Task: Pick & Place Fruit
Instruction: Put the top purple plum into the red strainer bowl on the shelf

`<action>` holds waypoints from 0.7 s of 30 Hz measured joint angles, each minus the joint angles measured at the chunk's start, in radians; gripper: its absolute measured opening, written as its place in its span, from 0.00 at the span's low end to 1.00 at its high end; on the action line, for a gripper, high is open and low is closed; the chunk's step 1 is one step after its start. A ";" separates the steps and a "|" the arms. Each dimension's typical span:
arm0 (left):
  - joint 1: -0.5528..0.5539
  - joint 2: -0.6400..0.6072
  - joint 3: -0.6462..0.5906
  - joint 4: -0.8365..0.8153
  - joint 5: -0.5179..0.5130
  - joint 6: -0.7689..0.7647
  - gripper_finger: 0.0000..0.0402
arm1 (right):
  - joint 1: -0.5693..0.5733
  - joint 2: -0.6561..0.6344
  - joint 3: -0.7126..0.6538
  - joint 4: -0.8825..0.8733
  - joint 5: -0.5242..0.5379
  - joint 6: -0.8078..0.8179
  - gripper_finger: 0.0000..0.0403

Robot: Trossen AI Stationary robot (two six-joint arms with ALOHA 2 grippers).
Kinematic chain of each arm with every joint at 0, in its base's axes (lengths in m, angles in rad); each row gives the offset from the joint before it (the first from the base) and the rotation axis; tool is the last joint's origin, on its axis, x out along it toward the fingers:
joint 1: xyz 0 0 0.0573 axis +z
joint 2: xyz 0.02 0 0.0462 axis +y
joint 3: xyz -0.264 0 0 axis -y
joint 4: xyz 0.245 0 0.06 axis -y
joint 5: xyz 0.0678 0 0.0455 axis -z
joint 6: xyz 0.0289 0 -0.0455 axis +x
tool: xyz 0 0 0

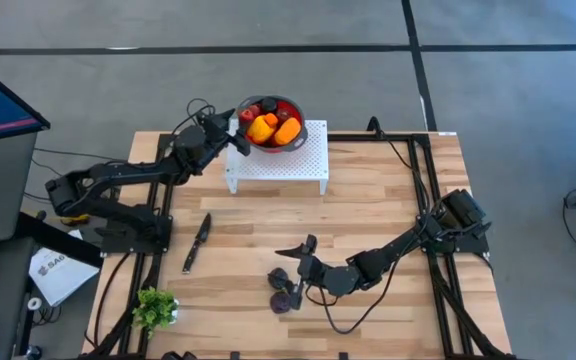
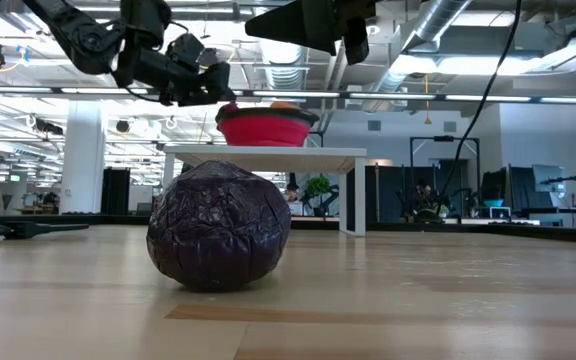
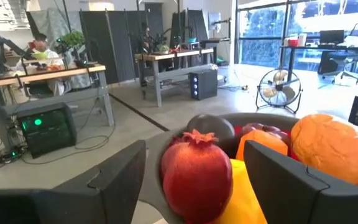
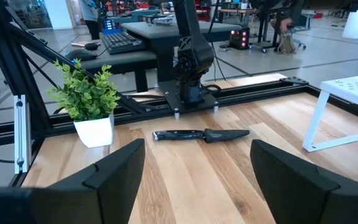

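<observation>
A red bowl (image 1: 293, 108) with a grey rim (image 3: 260, 118) stands on a white perforated stand (image 1: 288, 165) at the far side of the table. It holds orange, yellow, red and dark fruits (image 1: 273, 128). My left gripper (image 1: 236, 125) is open at the bowl's left rim. A red pomegranate (image 3: 194, 171) lies between its fingers on the yellow fruit (image 3: 241, 199), with a small gap on each side. My right gripper (image 1: 290, 270) hangs open above the table near its front edge. A dark maroon fruit (image 1: 283, 301) rests on the wood just nearer the front edge (image 2: 218, 227).
A black knife (image 1: 197, 243) lies on the table's left half, blade toward the far side. A small green plant (image 1: 155, 306) in a white pot stands at the near left corner. Cables trail by the right arm. Bare wood lies between the stand and the right gripper.
</observation>
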 joint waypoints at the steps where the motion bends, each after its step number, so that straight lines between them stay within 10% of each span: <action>1: 0.000 -0.003 0.000 0.000 0.000 0.000 0.66 | 0.000 0.000 0.000 0.000 0.000 0.000 0.71; 10: -0.100 -0.159 0.000 -0.178 0.138 0.078 0.61 | 0.000 0.000 0.000 -0.043 0.002 0.000 0.71; 21: -0.622 -0.337 -0.001 -0.695 0.135 -0.105 0.44 | 0.022 0.181 -0.002 0.317 0.035 -0.200 0.71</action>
